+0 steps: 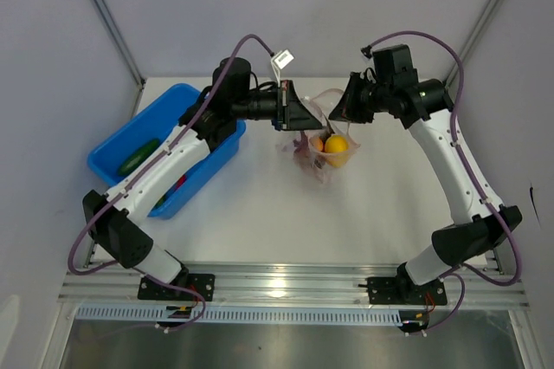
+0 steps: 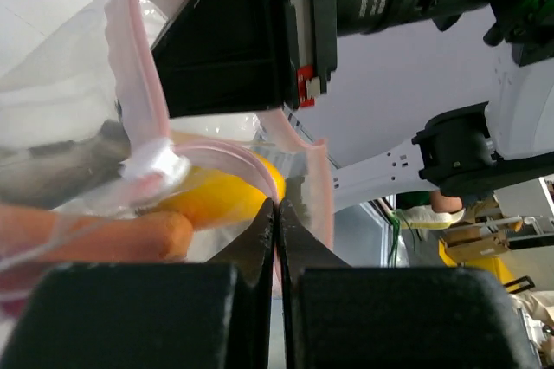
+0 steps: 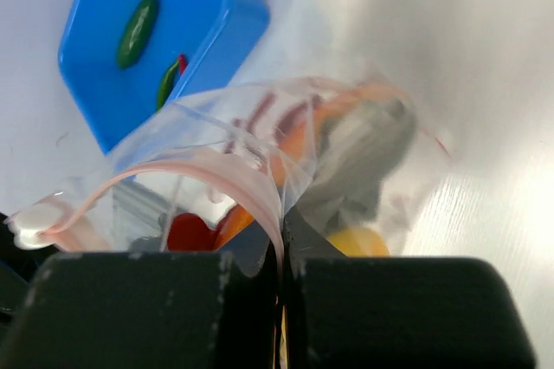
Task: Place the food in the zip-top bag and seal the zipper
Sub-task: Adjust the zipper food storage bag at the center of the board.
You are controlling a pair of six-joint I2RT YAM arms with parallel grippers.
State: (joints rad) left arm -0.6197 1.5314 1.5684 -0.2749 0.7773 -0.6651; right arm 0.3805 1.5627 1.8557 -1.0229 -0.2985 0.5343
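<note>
At the left of the table (image 1: 260, 213), a blue bin (image 1: 164, 113) holds green vegetables (image 1: 138, 158) and a red chilli (image 3: 181, 63). Beside it, the left hand (image 2: 277, 213) is clamped on the pink strip (image 2: 138, 83) at the mouth of the clear bag (image 1: 322, 148). The bag is held between both hands over the middle of the table, with a yellow piece (image 1: 336, 145), an orange piece (image 2: 104, 235) and a grey fish (image 3: 363, 152) inside. The right hand (image 3: 283, 230) pinches the same strip from the other side.

The left arm (image 1: 169, 165) and right arm (image 1: 454, 165) reach forward and bend inward toward each other. The left gripper (image 1: 305, 119) and right gripper (image 1: 338, 113) have their jaws pressed together, each pinching the rim of the zip-top bag (image 1: 322, 170).
</note>
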